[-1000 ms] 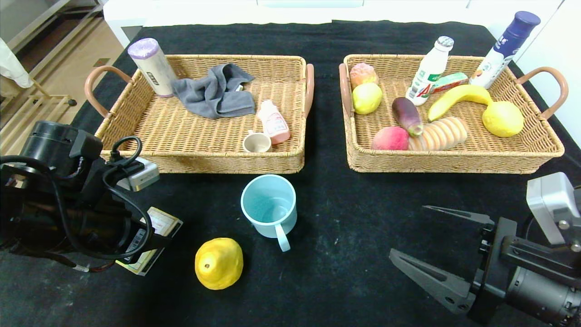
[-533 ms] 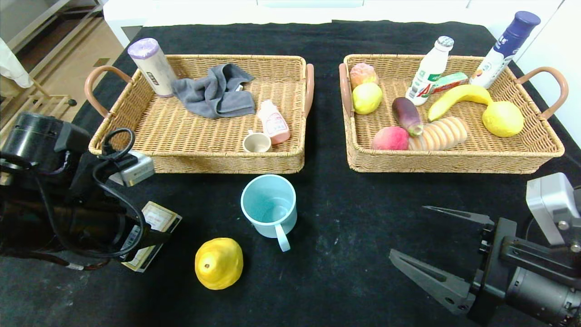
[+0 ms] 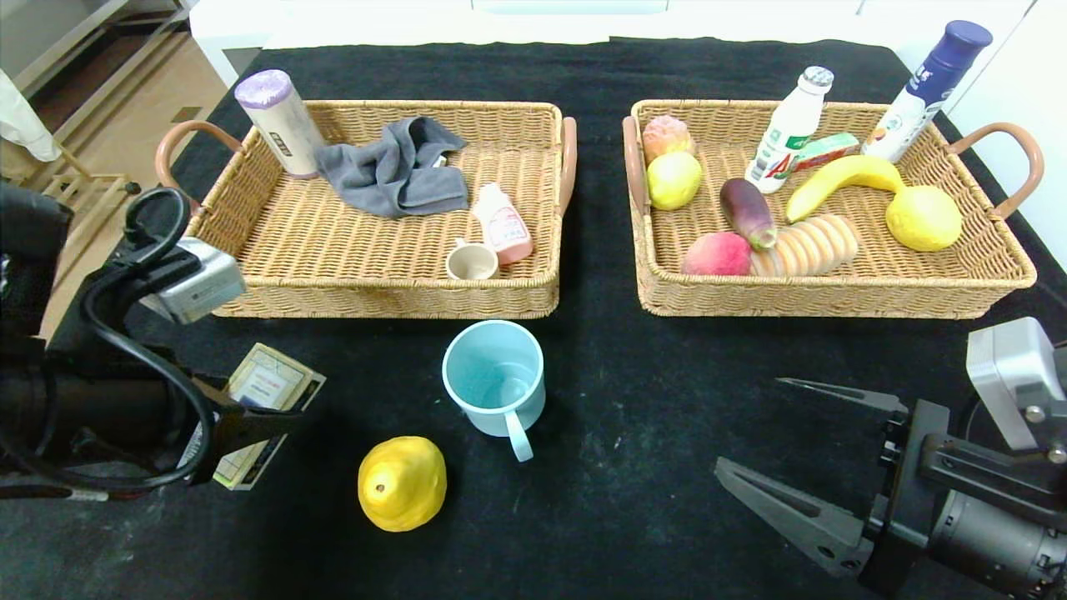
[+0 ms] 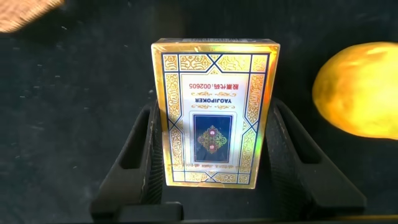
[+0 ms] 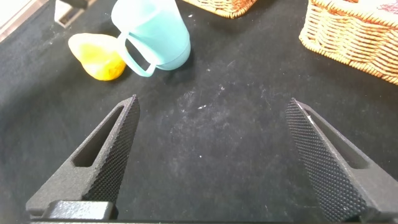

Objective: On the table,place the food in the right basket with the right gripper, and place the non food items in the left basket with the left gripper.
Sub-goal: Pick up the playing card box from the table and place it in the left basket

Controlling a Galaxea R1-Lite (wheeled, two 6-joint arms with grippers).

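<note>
My left gripper point(image 3: 250, 417) is shut on a gold-edged playing-card box point(image 3: 265, 385), held at the table's front left, in front of the left basket point(image 3: 375, 302). The left wrist view has the card box point(image 4: 214, 74) clamped between both fingers of that gripper point(image 4: 214, 109), with a yellow pear-like fruit point(image 4: 360, 90) beside it. That yellow fruit point(image 3: 402, 483) lies on the black cloth next to a light blue mug point(image 3: 493, 387). Low at the front right, my right gripper point(image 3: 748, 422) stands open and empty, in front of the right basket point(image 3: 834, 304). The right wrist view shows this gripper point(image 5: 212, 102) over bare cloth.
The left basket holds a grey cloth point(image 3: 396, 171), a pink bottle point(image 3: 504, 223), a small cup point(image 3: 472, 262) and a cylinder point(image 3: 278, 123). The right basket holds fruit, bread point(image 3: 807, 244), a banana point(image 3: 842, 179) and bottles. The table's left edge lies close to my left arm.
My left arm has risen, carrying the card box with it, and the box now tilts more. The right arm has not moved.
</note>
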